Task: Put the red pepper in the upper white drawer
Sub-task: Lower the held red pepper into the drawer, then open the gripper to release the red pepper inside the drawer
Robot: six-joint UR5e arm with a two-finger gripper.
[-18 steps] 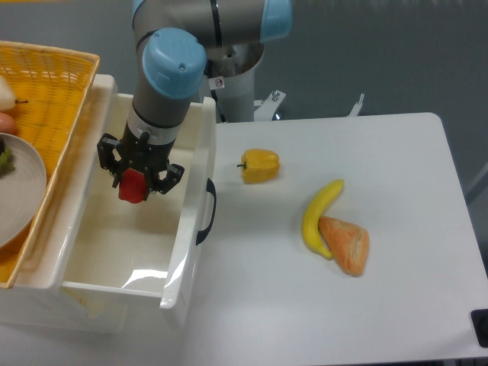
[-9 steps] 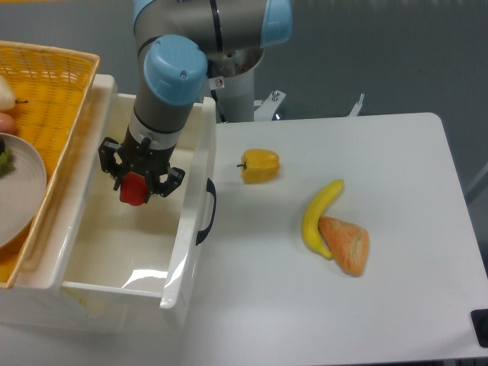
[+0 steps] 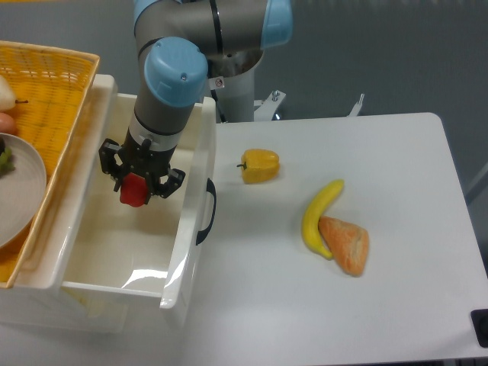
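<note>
The red pepper [image 3: 133, 191] is clamped between the black fingers [image 3: 165, 181] of the gripper [image 3: 137, 183] and is held inside the upper white drawer [image 3: 191, 229], above its floor. A yellow pepper [image 3: 260, 165] lies on the tabletop [image 3: 396, 305].

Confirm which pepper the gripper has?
The red pepper, clamped in the gripper over the upper white drawer; the yellow pepper lies on the table.

bright, even light | soft shadows | glare on drawer [image 3: 180, 268] | sharp
</note>
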